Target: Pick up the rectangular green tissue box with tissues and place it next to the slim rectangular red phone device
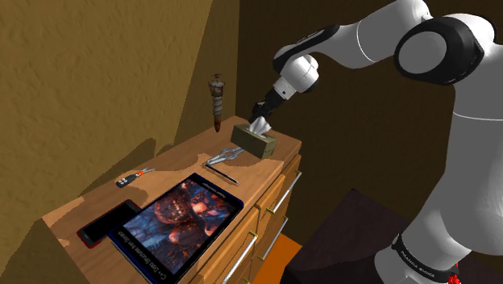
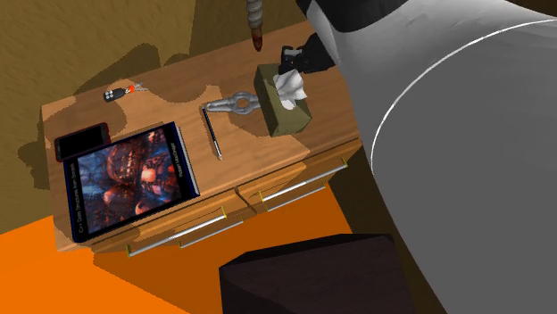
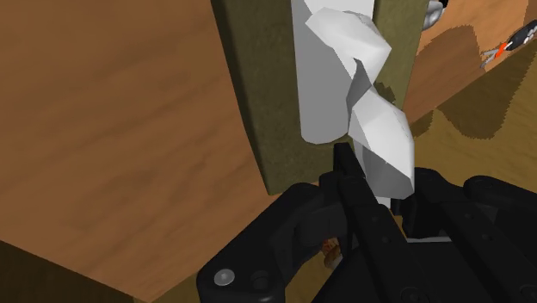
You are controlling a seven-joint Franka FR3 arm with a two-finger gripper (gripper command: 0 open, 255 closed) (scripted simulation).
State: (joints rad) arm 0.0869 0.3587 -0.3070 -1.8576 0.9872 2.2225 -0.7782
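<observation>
Light, stiff olive tissue box (image 1: 259,145), floppy white tissue (image 1: 258,126) on top: best clamped across the narrow sides, not the tissue; gripper (image 1: 262,115) sits over it, spread or pinching I can't tell.

Wooden dresser top (image 1: 173,168) with drawers below, running from lower left to centre of the shoulder view. Olive-green tissue box (image 1: 255,144) sits at its far right corner, grey pliers (image 1: 224,155) and a pen (image 1: 222,173) just beside it. Key fob (image 1: 131,177) near the back edge; large dark-framed picture book (image 1: 181,222) at the front, red phone (image 1: 105,226) touching its left side.
</observation>
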